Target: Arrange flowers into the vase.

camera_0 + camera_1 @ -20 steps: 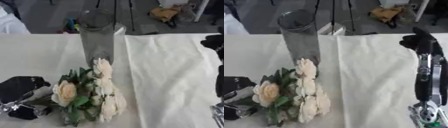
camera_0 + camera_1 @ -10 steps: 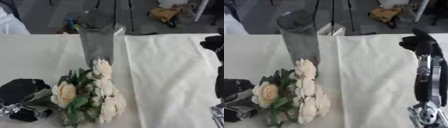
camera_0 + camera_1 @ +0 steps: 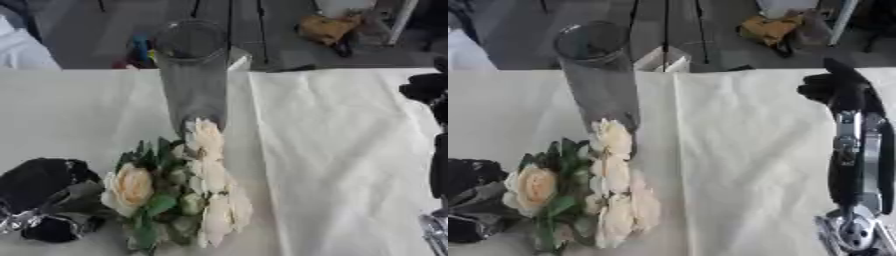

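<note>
We see a bunch of cream flowers (image 3: 188, 192) lying on the cloth-covered table (image 3: 350, 150), heads touching the base of the upright glass vase (image 3: 192, 75) (still empty). Left hand (image 3: 44, 200) sits at the stems w/ fingers curled round them, prob. ready to lift. Right hand (image 3: 837, 90) idles far right; can't tell its fingers.

Vase (image 3: 194, 75): clear glass, grey-tinted where the dark floor shows through, unpatterned. Flowers (image 3: 179, 187): cream to pale peach blooms, the largest with a warmer yellowish centre; leaves mid to dark green. Tablecloth (image 3: 341, 150): plain off-white, faintly creased, no print. Left hand (image 3: 39, 200): black, with a silver metallic patch near the lower edge. Right hand (image 3: 837, 90): black. Right arm (image 3: 859, 165): black casing with silver metal links and a silver round joint at the bottom. Floor (image 3: 710, 30) beyond the table: dark grey. Bag (image 3: 772, 27) on the floor: mustard yellow with dark straps.
</note>
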You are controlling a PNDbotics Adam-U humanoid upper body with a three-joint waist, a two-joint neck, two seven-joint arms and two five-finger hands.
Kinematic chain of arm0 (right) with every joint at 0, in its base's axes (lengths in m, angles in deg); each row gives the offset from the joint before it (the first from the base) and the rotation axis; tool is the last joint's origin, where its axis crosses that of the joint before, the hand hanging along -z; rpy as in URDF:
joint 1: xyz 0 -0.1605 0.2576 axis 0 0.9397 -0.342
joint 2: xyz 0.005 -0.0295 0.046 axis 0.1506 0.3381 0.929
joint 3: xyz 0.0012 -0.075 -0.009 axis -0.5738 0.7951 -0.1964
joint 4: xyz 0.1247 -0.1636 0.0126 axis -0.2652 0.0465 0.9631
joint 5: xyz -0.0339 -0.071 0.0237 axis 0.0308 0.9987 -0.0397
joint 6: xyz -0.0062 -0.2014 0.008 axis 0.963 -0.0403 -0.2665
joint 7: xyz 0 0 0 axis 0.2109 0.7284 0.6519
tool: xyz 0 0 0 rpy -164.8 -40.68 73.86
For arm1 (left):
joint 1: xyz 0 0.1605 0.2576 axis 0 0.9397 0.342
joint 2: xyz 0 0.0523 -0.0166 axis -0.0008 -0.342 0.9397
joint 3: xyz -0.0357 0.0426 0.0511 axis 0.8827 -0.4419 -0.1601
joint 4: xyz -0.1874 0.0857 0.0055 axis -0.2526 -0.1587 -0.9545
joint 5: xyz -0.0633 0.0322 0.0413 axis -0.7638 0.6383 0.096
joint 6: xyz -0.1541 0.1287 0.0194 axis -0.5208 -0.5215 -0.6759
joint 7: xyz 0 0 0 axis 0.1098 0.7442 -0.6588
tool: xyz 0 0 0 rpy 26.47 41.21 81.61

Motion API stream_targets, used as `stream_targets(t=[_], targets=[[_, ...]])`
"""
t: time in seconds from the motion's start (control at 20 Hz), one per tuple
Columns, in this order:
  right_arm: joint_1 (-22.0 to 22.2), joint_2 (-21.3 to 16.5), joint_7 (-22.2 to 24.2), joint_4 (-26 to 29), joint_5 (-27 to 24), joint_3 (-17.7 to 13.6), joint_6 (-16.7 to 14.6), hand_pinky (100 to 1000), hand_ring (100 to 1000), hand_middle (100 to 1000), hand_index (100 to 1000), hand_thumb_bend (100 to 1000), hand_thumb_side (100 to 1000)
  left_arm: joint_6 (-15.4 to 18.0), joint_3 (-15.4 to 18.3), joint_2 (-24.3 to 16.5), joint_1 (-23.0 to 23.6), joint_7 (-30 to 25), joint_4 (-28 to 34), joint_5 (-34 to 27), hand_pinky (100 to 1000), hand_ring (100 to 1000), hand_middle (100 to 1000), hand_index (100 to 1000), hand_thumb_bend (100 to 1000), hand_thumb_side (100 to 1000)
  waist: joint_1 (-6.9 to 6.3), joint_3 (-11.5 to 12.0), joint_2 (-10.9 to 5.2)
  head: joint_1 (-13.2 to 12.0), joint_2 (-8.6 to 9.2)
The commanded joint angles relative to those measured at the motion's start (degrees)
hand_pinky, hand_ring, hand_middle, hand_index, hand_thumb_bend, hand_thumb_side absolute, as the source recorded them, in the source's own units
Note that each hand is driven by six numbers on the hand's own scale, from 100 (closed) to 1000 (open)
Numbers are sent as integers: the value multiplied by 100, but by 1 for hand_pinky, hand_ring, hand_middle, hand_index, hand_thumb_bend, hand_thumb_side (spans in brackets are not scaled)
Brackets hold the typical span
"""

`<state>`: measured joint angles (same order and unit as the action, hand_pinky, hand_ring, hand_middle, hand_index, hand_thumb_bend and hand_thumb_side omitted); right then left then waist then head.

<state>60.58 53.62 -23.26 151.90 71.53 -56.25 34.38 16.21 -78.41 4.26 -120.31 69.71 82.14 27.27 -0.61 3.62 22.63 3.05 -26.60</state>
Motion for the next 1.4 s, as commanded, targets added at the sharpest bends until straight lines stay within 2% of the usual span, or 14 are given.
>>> stream_targets(t=[0.05, 0.2, 0.5, 0.55, 0.75, 0.8, 1.0, 1.1, 1.4], targets=[[-69, -45, 23, 104, -18, -20, -9, 708, 648, 625, 835, 100, 1000, -25, -12, -89, -99, 81, 7, 34, 504, 603, 609, 767, 307, 611, 17, 4, -17, -20, 71], [-68, -45, 22, 104, -17, -22, -5, 708, 648, 625, 835, 100, 1000, -26, -27, -81, -101, 73, -7, 1, 485, 586, 594, 760, 286, 606, 17, 5, -15, -23, 70], [-66, -42, 27, 104, -14, -23, 1, 709, 648, 624, 836, 100, 1000, -31, -34, -71, -110, 63, -5, -59, 457, 563, 574, 738, 182, 589, 16, -2, -12, -29, 82], [-65, -40, 29, 104, -14, -22, 3, 709, 648, 624, 836, 100, 1000, -41, -35, -68, -113, 73, -3, -68, 425, 537, 554, 717, 151, 585, 15, -1, -12, -28, 84], [-61, -38, 34, 104, -16, -24, 9, 709, 648, 624, 836, 100, 1000, -75, -45, -58, -122, 128, -13, -124, 315, 458, 496, 639, 132, 586, 16, -1, -12, -30, 94], [-60, -37, 34, 104, -16, -24, 11, 709, 648, 624, 836, 100, 1000, -81, -47, -57, -125, 141, -20, -135, 239, 404, 457, 593, 135, 590, 16, -1, -11, -31, 93], [-56, -30, 40, 104, -16, -24, 17, 709, 648, 623, 836, 100, 1000, -115, -61, -37, -146, 173, -64, -165, 112, 280, 349, 502, 130, 602, 20, -2, -8, -38, 97], [-54, -30, 42, 104, -17, -26, 19, 710, 648, 623, 836, 100, 1000, -152, -61, -26, -160, 201, -89, -186, 100, 225, 294, 460, 111, 605, 25, 1, -10, -44, 103], [-44, -20, 47, 104, -18, -34, 20, 710, 648, 622, 836, 100, 1000, -250, -83, 62, -216, 348, -254, -276, 100, 163, 228, 391, 100, 600, 38, 4, -13, -65, 124]])
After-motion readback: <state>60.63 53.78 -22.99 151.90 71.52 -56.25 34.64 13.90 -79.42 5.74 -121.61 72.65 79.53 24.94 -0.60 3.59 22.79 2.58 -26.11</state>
